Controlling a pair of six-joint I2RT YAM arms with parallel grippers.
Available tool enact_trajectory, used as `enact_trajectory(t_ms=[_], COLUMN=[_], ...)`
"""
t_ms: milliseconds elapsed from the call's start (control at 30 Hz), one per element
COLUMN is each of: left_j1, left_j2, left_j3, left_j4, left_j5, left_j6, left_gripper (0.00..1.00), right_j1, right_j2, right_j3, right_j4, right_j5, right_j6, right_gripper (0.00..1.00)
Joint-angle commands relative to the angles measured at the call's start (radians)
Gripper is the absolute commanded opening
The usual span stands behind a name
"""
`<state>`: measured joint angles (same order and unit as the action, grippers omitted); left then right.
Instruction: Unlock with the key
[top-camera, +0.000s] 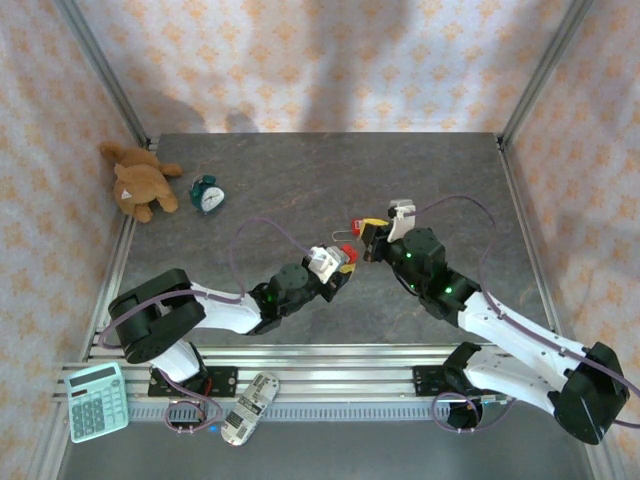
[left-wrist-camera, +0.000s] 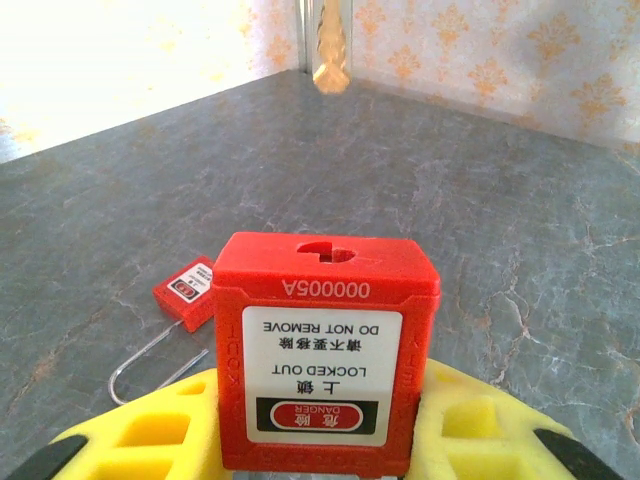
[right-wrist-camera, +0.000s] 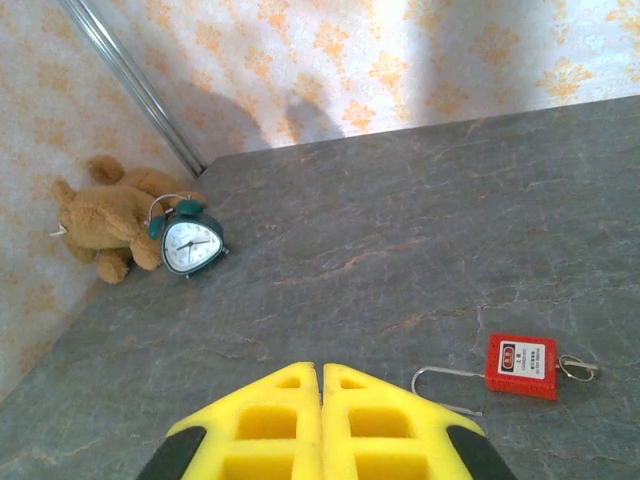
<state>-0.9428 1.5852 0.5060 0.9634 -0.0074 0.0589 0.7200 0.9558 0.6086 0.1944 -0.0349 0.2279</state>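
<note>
Left gripper (top-camera: 343, 264) clamps red padlock (left-wrist-camera: 325, 350), keyhole end up, label upside down. Right gripper (right-wrist-camera: 321, 410) closed, empty. Second red padlock (right-wrist-camera: 521, 366), wire shackle, lies flat on table (right-wrist-camera: 400, 230).

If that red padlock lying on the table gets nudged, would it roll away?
Probably not: the padlock has a boxy body lying flat on the table, so it should slide. Its thin wire shackle looks springy and might snag. The body looks plastic, so it is likely light.
</note>
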Motion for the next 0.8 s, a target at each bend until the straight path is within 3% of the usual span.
enact_trajectory(t_ms=[0,300,767], left_j1=[-0.005,-0.004,-0.004], left_j2=[0.010,0.009,-0.008], left_j3=[0.013,0.031,0.025], left_j4=[0.069,0.042,0.036], left_j5=[-0.020,-0.024,-0.039], left_j6=[0.032,0.023,-0.001], left_gripper=[0.33,0.32,0.30], right_j1=[0.011,0.039,0.045], right_j2=[0.006,0.063,0.026], right_j3=[-0.010,-0.024,-0.058], right_j4=[0.027,0.057,0.025], right_j5=[-0.015,-0.025,0.000], right_j6=[0.012,0.034,0.030], right_gripper=[0.00,0.00,0.00])
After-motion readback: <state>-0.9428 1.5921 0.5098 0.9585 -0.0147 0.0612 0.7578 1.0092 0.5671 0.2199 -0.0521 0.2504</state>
